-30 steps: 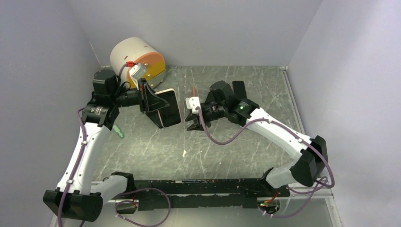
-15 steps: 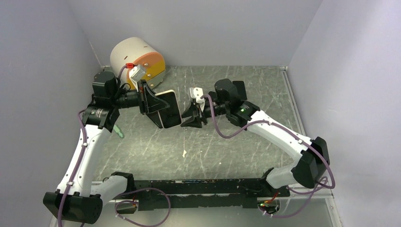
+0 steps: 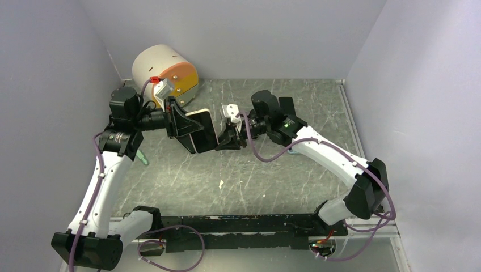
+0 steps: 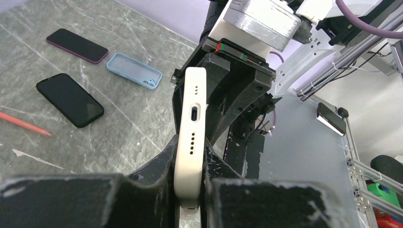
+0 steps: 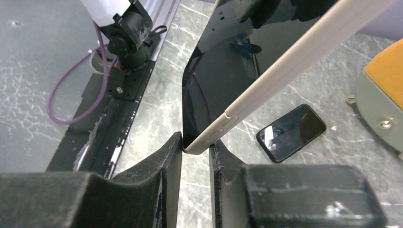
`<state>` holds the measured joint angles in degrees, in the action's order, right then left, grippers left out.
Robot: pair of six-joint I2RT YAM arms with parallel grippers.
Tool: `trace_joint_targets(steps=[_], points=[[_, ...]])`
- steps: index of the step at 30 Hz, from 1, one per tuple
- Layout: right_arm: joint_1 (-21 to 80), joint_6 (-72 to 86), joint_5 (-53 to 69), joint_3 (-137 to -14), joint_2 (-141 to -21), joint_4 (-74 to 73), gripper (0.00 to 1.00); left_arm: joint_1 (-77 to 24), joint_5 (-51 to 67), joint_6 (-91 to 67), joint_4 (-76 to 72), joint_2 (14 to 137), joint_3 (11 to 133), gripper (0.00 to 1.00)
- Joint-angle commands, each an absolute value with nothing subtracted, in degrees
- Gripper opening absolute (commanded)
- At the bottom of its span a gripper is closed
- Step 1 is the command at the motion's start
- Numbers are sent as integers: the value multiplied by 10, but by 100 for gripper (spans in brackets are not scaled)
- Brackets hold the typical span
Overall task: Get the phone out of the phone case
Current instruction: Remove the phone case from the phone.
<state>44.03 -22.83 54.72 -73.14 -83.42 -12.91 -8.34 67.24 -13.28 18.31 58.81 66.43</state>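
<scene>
Table (image 3: 272, 170), cream-orange drum (image 3: 164, 71) at back L. L gripper (image 4: 190, 152) clamped on cream phone case (image 4: 195, 109), held off the table w/ phone (image 5: 223, 80) inside (screen dark). R gripper (image 5: 196, 147) straddles its corner; can't tell if pinching. Loose on table: black handset (image 4: 70, 99), blue case (image 4: 134, 71), red pencil (image 4: 23, 123).

My left arm (image 3: 96, 181) rises and bends inward at the wrist, my left gripper (image 4: 190, 186) clamped on the phone (image 3: 203, 134). My right arm (image 3: 334, 156) stretches leftward, my right gripper (image 5: 196, 153) narrowly straddling the phone's corner; I cannot tell whether it is gripping.
</scene>
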Motion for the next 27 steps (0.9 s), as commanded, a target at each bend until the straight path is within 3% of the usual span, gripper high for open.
trace_joint_targets(steps=[1, 10, 21, 27], points=[[443, -387, 549, -782, -842, -216, 0, -86, 721, -154, 163, 574, 693, 3], [447, -603, 476, -845, -851, -389, 0, -86, 784, -104, 249, 592, 741, 2], [494, -650, 353, -841, -845, -341, 0, -87, 822, -155, 200, 601, 732, 3], [488, -597, 382, -815, -834, -301, 0, -87, 735, -70, 274, 584, 740, 3]])
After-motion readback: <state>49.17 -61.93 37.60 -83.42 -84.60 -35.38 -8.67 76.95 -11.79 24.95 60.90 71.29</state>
